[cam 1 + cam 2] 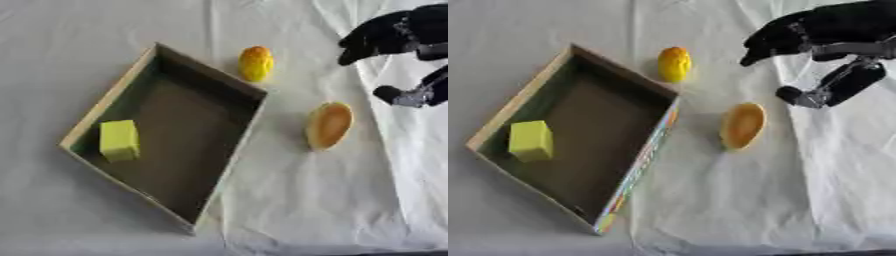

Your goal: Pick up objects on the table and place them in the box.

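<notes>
- Left eye view: I am seeing my right hand (394, 35) hanging over the bench (332, 200) at the upper right, partly cut off by the frame edge, so the arm behind it is not showing.
- Its fingers (363, 50) are reaching out fairly straight and wide from the thumb (389, 94), holding nothing.
- The box (105, 102) is lying askew on the left, and a yellow-green block (119, 140) is sitting inside it against the near-left wall.
- An orange-yellow rounded object (255, 63) is resting just beside the box's right corner; I cannot make out what it is.
- A browned oval bread roll is lying between the box and my hand, apart from both.
- Right eye view: more of my right hand (833, 25) is showing here, with the thumb (798, 95) pointing down toward the bread roll without touching it.
- The box's near-right wall (645, 165) is showing coloured print that I cannot read.
- My left hand is not appearing in either view.
- The cloth covering the bench is wrinkling at the right.
</notes>
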